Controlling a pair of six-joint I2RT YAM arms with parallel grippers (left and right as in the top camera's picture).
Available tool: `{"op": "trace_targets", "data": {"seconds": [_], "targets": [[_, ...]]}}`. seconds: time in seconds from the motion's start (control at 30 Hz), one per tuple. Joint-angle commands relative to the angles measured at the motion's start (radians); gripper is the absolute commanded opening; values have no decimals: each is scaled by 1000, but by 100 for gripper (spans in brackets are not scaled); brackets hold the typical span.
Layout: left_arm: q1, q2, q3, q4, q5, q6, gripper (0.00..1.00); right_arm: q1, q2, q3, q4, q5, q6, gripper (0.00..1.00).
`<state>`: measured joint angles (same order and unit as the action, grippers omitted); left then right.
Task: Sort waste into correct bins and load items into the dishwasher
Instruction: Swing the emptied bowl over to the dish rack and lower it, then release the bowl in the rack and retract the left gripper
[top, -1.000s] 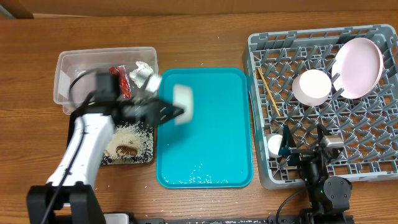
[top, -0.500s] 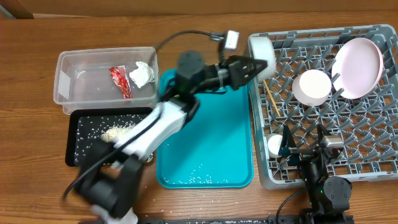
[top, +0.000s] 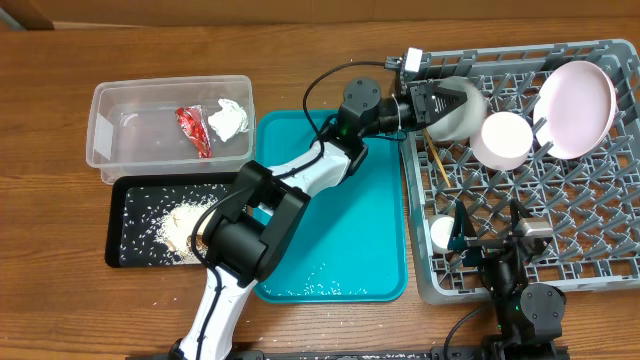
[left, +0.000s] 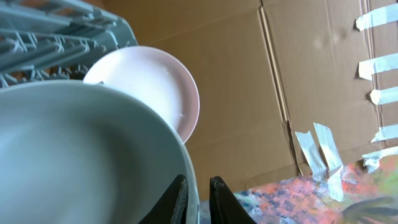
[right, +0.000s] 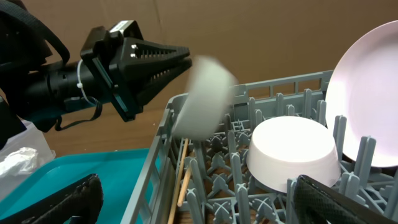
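The left pincer (top: 445, 103) is opening and has just let go of the rim of the white bowl (top: 466, 112), which is dropping over the upper left corner of the grey dish rack (top: 600, 235), near the chopsticks (top: 432, 146) and just left of the upturned pinkish bowl (top: 502, 140). To seat it well, the arm should probably tip the bowl on edge between two peg rows (top: 560, 190), clear of the pinkish bowl and the pale plate (top: 577, 108) further right. At lower right the right pincer (right: 196, 183) gapes wide, empty. Motion smears the white bowl, so whether it touches the rack cannot be told; the plate is cut off in the right wrist view.
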<state>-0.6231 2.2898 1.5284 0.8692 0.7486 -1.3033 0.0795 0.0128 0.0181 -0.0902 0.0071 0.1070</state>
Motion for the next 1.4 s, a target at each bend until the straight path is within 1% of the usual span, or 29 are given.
{"op": "trace_targets", "data": {"seconds": [0.0, 0.07, 0.17, 0.23, 0.3, 0.37, 0.43, 0.5, 0.57, 0.63, 0.7, 0.77, 0.83, 0.87, 0.93, 0.97, 1.03, 1.07, 1.2, 1.23, 1.3, 1.37], "targets": [[-11, 17, 32, 32, 32, -12, 16, -3, -8, -10, 7, 0, -3, 100], [-12, 17, 32, 35, 42, -2, 15, -3, -8, -10, 7, 0, -3, 100], [-12, 17, 32, 34, 58, -2, 12, -3, -8, -10, 7, 0, -3, 100], [-12, 17, 32, 35, 73, -2, 13, -3, -8, -10, 7, 0, -3, 100], [-10, 17, 33, 49, 91, -1, 17, -3, -8, -10, 7, 0, -3, 100], [-3, 16, 42, 68, 121, 30, 21, -3, -8, -10, 7, 0, -3, 100], [10, 16, 69, 61, 169, 50, 30, -3, -8, -10, 7, 0, -3, 100], [24, 16, 117, 26, 222, 68, 38, -3, -8, -10, 7, 0, -3, 100], [35, 12, 178, -52, 273, 103, 43, -3, -8, -10, 7, 0, -3, 100], [43, -1, 243, -198, 295, 171, 43, -3, -8, -10, 7, 0, -3, 100], [47, -19, 306, -384, 290, 282, 44, -3, -8, -10, 7, 0, -3, 100], [48, -40, 374, -620, 248, 411, 44, -3, -8, -10, 7, 0, -3, 100], [51, -66, 447, -890, 162, 562, 43, -3, -8, -10, 7, 0, -3, 100], [54, -82, 491, -1053, 81, 636, 43, -3, -8, -10, 7, 0, -3, 100], [53, -110, 578, -1299, -80, 769, 43, -3, -8, -10, 7, 0, -3, 100], [48, -119, 615, -1379, -145, 808, 44, -3, -8, -10, 7, 0, -3, 100], [20, -131, 700, -1515, -276, 869, 47, -3, -8, -10, 7, 0, -3, 100], [9, -132, 720, -1551, -318, 879, 48, -3, -8, -10, 7, 0, -3, 100], [-40, -138, 830, -1818, -655, 907, 48, -3, -8, -10, 7, 0, -3, 100], [-45, -143, 861, -1909, -743, 908, 47, -3, -8, -10, 7, 0, -3, 100], [-45, -163, 911, -2063, -862, 907, 46, -3, -8, -10, 7, 0, -3, 100], [-35, -193, 959, -2214, -960, 903, 42, -3, -8, -10, 7, 0, -3, 100]]}}
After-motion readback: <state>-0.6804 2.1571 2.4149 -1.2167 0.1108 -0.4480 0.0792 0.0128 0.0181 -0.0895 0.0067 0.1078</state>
